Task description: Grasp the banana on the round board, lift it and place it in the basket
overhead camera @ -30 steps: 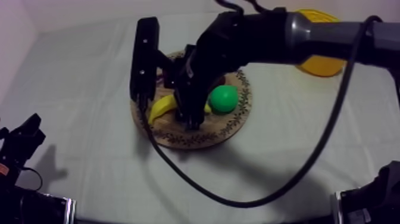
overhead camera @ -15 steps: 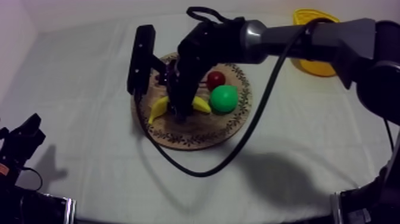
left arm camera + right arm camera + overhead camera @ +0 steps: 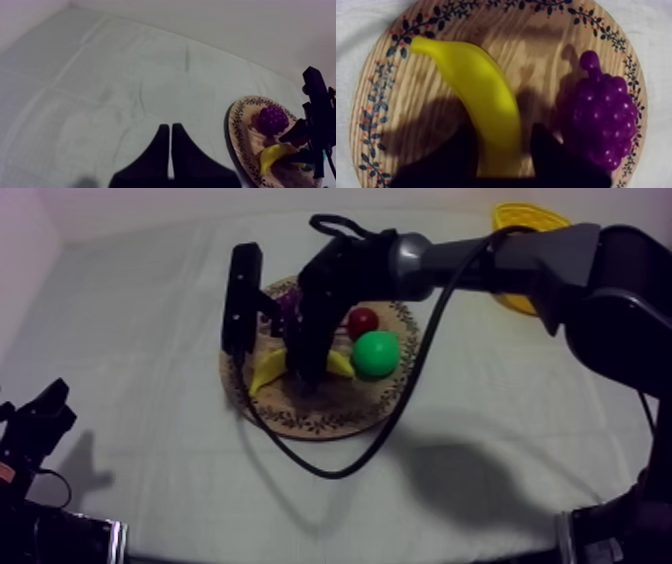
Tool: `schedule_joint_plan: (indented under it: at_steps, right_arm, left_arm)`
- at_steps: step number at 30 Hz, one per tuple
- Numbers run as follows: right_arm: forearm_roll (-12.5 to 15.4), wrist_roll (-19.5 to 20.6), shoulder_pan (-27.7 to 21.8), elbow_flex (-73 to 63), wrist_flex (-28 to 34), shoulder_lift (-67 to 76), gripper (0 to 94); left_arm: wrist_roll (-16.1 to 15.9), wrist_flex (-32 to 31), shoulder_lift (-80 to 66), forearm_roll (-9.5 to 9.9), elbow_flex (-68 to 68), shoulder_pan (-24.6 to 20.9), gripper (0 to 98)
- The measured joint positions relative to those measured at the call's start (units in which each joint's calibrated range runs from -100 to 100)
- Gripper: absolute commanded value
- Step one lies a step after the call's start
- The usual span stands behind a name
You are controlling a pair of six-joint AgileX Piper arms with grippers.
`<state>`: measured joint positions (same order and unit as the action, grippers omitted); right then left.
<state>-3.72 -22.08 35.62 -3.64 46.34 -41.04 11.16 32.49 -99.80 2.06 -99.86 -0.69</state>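
Observation:
The yellow banana (image 3: 266, 371) (image 3: 478, 90) lies on the round wooden board (image 3: 330, 420) (image 3: 376, 100), left of the green pear (image 3: 377, 354). My right gripper (image 3: 307, 378) (image 3: 502, 150) reaches down from the upper right, its two black fingers (image 3: 556, 160) still open on either side of the banana's middle. The banana still rests on the wood. A bunch of purple grapes (image 3: 608, 120) (image 3: 288, 300) sits right beside the gripper. The yellow basket (image 3: 520, 216) stands at the far right, partly behind the arm. My left gripper (image 3: 42, 416) (image 3: 170, 129) rests low at the left, fingers together.
A small red fruit (image 3: 362, 321) lies on the board behind the pear. In the left wrist view the board (image 3: 239, 131) with the grapes (image 3: 272, 119) and banana (image 3: 274, 154) lies off to one side across bare cloth, with the right arm over it.
My right arm came down onto the board and set its fingers around the banana. Over the last half second it has barely shifted. The left arm has stayed still.

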Motion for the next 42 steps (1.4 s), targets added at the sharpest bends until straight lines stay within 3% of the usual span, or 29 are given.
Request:
schedule_joint_plan:
  at_steps: [13, 17, 25, 42]
  right_arm:
    - [-2.09, 2.93, 1.06, 1.69, -1.99, -0.21, 19.4]
    - [-0.26, 2.91, 1.02, 0.60, 5.05, 1.37, 18.9]
    - [0.62, 1.92, -1.64, -3.75, 10.60, 7.65, 18.7]
    - [-2.20, 5.72, -12.85, -16.07, 20.87, 14.55, 18.7]
  left_arm:
    - [0.00, 0.00, 0.00, 0.00, 0.00, 0.00, 0.1]
    - [0.00, 0.00, 0.00, 0.00, 0.00, 0.00, 0.1]
    - [0.00, 0.00, 0.00, 0.00, 0.00, 0.00, 0.1]
    - [0.00, 0.00, 0.00, 0.00, 0.00, 0.00, 0.1]
